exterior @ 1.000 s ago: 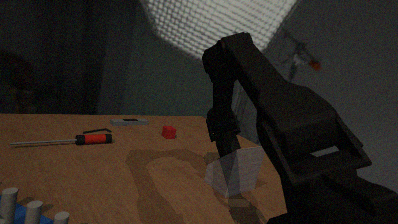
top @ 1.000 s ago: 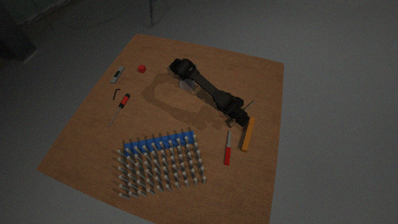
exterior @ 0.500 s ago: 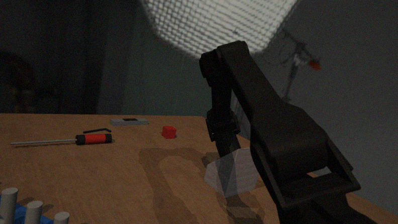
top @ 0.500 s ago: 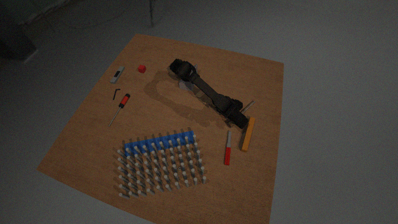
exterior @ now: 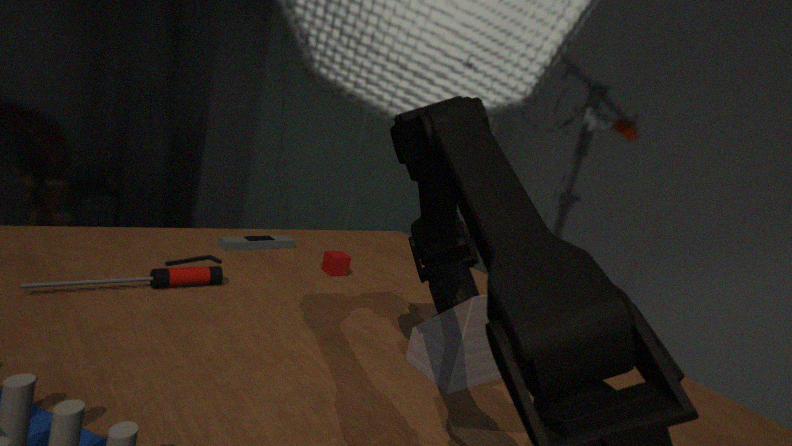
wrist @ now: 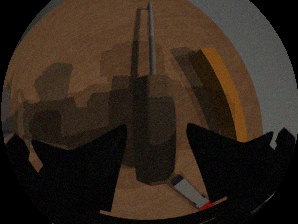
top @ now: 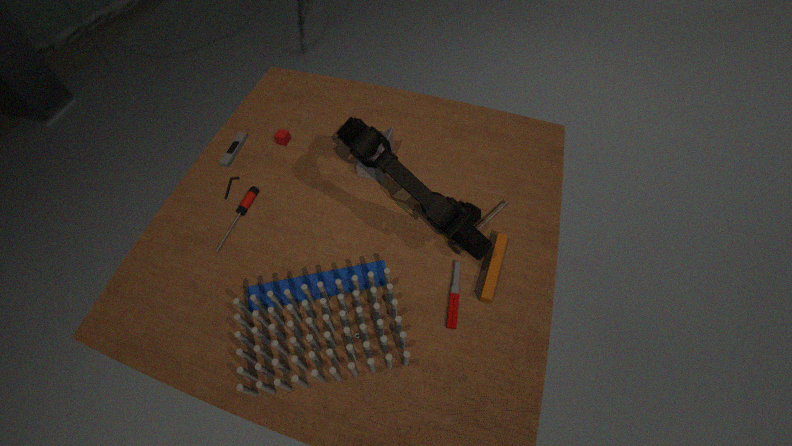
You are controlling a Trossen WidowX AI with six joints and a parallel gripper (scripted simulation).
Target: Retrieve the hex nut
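A hex nut (top: 356,335) lies among the standing metal spacers (top: 406,357) (exterior: 66,426), toward the right side of the field. The blue taped strip (top: 328,277) (exterior: 38,426) runs along the field's edge nearer the arm base. My gripper (top: 471,241) (wrist: 157,128) is partly open, right of the field, pointing down. A tool with a thin metal rod (top: 493,214) (wrist: 152,45) and a thick dark handle (wrist: 156,135) lies on the table. The handle is between my fingertips, with gaps on both sides. The gripper hides it in the top view; the exterior view does not show the fingers.
An orange bar (top: 494,268) (wrist: 225,85) lies close beside my gripper. A red-handled blade tool (top: 452,310) (wrist: 190,192) is nearby. A screwdriver (top: 247,200) (exterior: 188,276), hex key (top: 228,186) (exterior: 193,259), grey block (top: 226,157) (exterior: 232,243) and red cube (top: 282,137) (exterior: 335,263) lie left.
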